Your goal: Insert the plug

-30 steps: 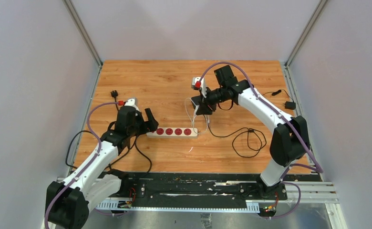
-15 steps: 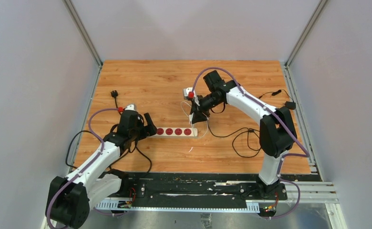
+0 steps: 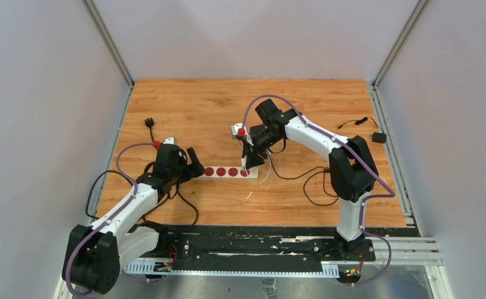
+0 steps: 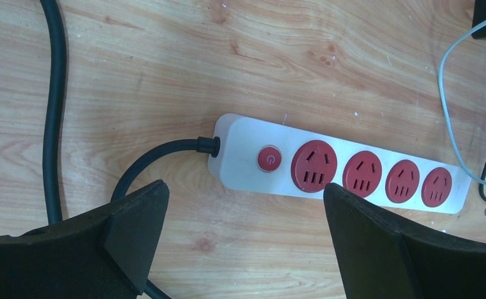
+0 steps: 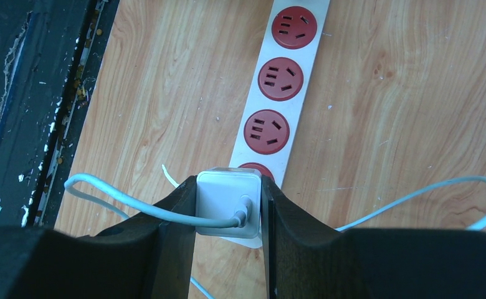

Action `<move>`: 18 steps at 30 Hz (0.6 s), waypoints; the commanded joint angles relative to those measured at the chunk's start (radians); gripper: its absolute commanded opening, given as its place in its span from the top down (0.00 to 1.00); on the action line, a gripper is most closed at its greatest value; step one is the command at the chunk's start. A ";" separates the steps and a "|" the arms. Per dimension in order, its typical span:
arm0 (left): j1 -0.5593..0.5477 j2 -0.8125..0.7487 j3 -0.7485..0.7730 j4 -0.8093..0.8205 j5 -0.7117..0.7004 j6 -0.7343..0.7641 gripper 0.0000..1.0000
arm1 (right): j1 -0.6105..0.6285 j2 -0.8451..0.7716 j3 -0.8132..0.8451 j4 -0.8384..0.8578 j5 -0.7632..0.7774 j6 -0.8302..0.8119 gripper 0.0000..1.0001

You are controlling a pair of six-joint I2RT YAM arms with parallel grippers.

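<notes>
A white power strip (image 3: 227,172) with several red sockets lies mid-table; it also shows in the left wrist view (image 4: 337,167) and the right wrist view (image 5: 282,87). My right gripper (image 5: 228,205) is shut on a white plug (image 5: 228,202) with a white cable (image 5: 134,202), held over the strip's end socket; whether it touches the socket I cannot tell. In the top view the right gripper (image 3: 250,157) hangs over the strip's right end. My left gripper (image 4: 243,212) is open and empty, just in front of the strip's switch end, also seen in the top view (image 3: 190,163).
The strip's black power cord (image 4: 57,112) curls to the left of the left gripper. A loose black cable (image 3: 321,180) loops on the right, with a small black adapter (image 3: 379,137) near the right wall. A black connector (image 3: 149,123) lies at the far left.
My right gripper has carried the white plug left and toward the near edge, from beyond the strip to over its right end socket. The left gripper has shifted only slightly.
</notes>
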 commanded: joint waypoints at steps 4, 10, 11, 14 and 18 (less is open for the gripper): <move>0.050 0.032 -0.015 0.084 0.089 -0.003 0.06 | 0.034 0.007 -0.006 0.000 0.056 0.037 1.00; 0.068 0.092 0.010 0.105 0.120 0.009 0.22 | 0.034 0.004 -0.029 0.024 0.089 0.056 1.00; 0.068 0.104 0.017 0.099 0.123 0.011 0.26 | 0.035 0.004 -0.030 0.027 0.089 0.059 1.00; 0.068 0.114 0.021 0.087 0.139 0.010 0.39 | 0.035 0.007 -0.038 0.038 0.096 0.067 1.00; 0.068 0.104 0.010 0.065 0.132 0.001 0.47 | 0.035 0.010 -0.040 0.047 0.110 0.072 1.00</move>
